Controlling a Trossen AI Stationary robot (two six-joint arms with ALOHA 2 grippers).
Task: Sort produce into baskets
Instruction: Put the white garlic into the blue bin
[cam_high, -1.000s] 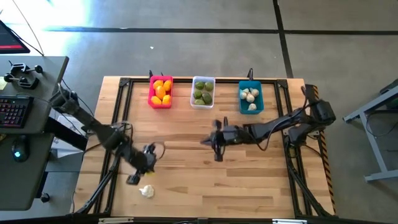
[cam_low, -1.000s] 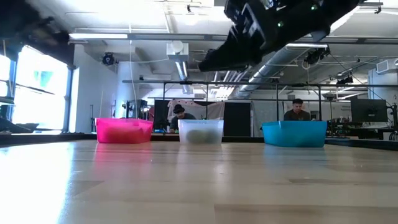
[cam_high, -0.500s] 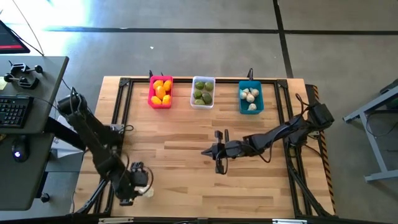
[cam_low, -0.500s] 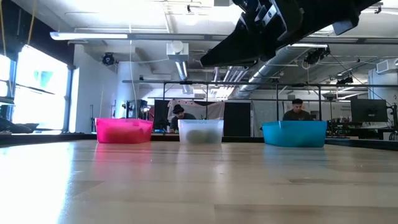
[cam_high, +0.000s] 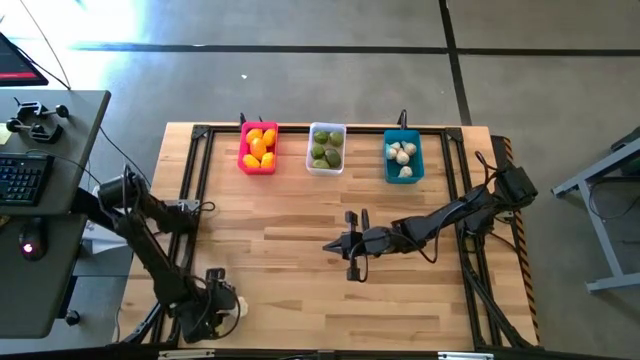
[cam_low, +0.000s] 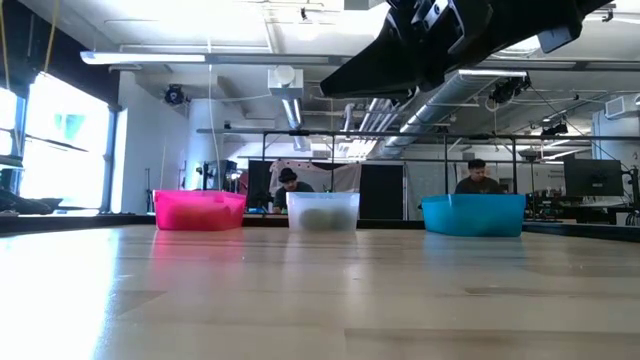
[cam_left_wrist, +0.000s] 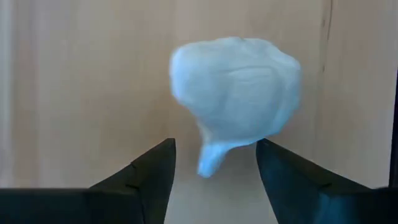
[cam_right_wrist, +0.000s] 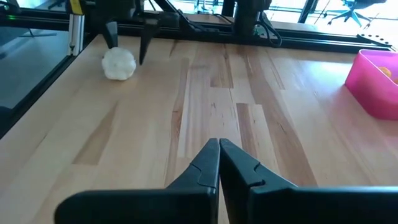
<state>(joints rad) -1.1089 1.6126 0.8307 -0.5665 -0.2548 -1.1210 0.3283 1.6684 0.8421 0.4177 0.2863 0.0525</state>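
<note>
Left hand (cam_left_wrist: 214, 163) wide, straddling the garlic (cam_left_wrist: 236, 96) — right hand (cam_right_wrist: 219, 163), fingers pressed together, idles mid-table.

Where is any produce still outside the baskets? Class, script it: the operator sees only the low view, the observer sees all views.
Observer: One garlic lies loose on the table near the left arm's corner, far from the baskets.
Operator: Is a hand on it?
Observer: The left hand hangs over it, fingers open.
Operator: And the arm overhead?
Observer: It carries the right hand, shut and empty, over the table's middle.
</note>
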